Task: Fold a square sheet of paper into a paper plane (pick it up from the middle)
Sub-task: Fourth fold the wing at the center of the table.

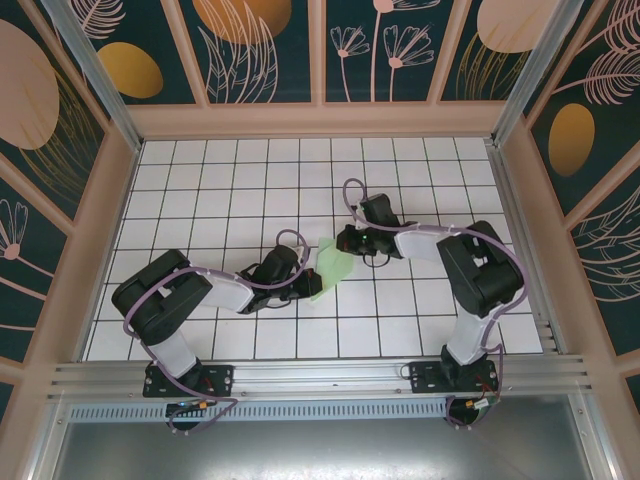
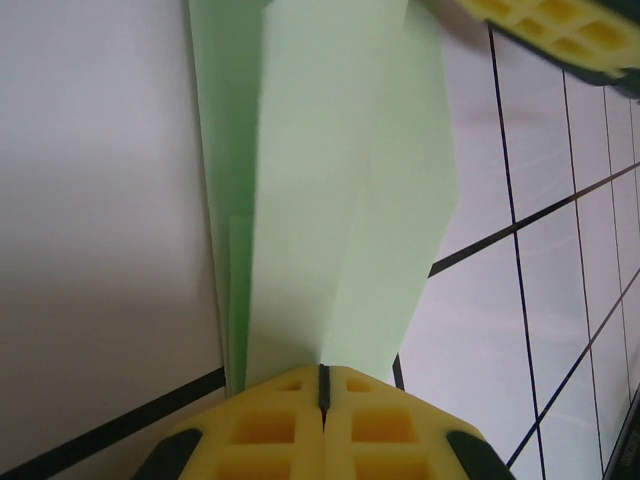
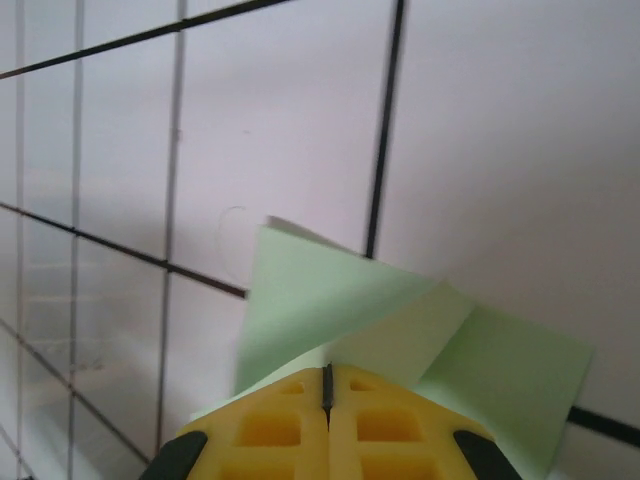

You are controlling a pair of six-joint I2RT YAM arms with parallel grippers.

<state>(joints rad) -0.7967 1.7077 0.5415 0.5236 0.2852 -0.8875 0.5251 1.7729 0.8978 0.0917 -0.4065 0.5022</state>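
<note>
left wrist view first: my left gripper (image 2: 322, 385) has its yellow pads pressed together, and the near end of the sheet of paper (image 2: 330, 200) is pinched in the seam between them. from that pinch the pale green paper fans away from me in long folded layers, with creases running lengthwise. at the top right corner one yellow finger (image 2: 540, 25) of my other arm shows just past the far end of the paper.

on the right wrist camera, my right gripper (image 3: 327, 380) is also closed, its pads meeting in a thin dark line, with a corner of the same green sheet caught under them. overlapping folded flaps spread out from the tips, one to the upper left and one to the right.

from above, both arms reach inward and the two grippers face each other near the middle of the white tiled table (image 1: 250, 180). the paper spans the short gap between them, slightly right of centre. dark panels with leaf patterns (image 1: 260, 40) wall in the table.
</note>
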